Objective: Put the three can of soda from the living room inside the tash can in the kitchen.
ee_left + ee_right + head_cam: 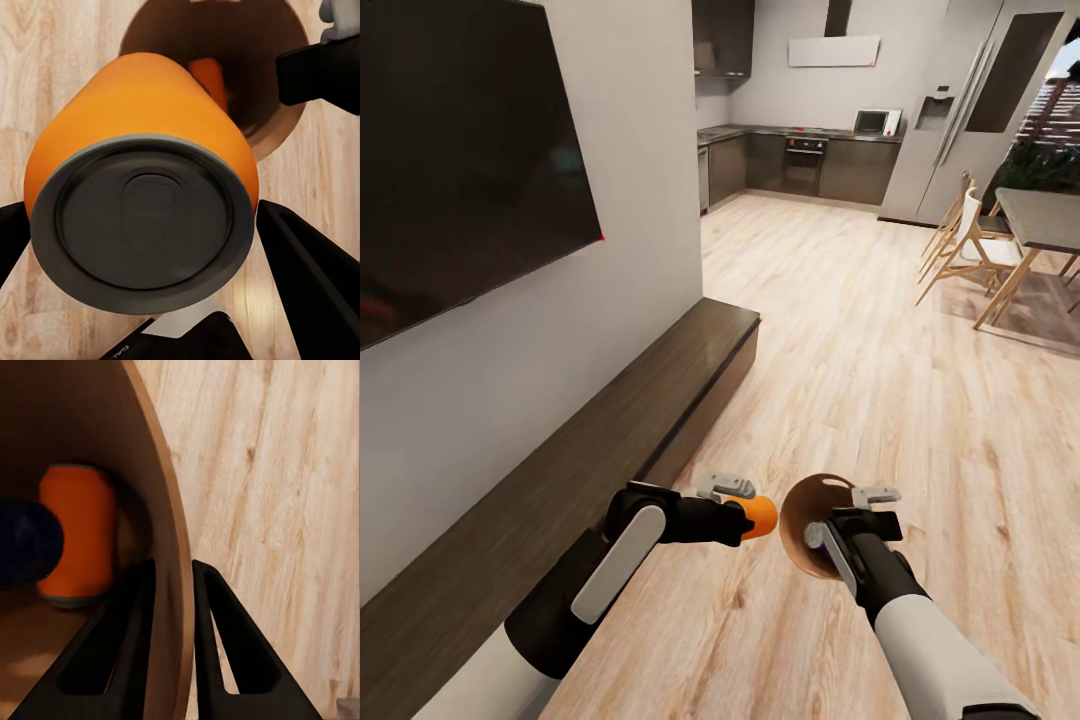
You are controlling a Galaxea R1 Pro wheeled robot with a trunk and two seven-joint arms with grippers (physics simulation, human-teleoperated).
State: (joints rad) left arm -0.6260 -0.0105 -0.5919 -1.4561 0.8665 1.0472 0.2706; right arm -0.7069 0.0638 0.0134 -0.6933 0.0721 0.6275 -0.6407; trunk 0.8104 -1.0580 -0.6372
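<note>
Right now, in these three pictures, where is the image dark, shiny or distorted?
Head view: the TV is a dark glossy panel with faint reflections, and straight lines lean outward toward the edges. Left wrist view: the orange can looms large, its near end shaded dark grey. Right wrist view: the bin's inside is in deep shadow, and a dark blue shape beside another orange can looks blurred.

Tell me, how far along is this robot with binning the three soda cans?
Nearly done. The right gripper has its jaws pinched on the wall of the trash can. An orange can and a dark blue can already lie inside. The left gripper holds the last orange can beside the bin's mouth. Left: drop it in, then carry the bin to the kitchen ahead.
</note>
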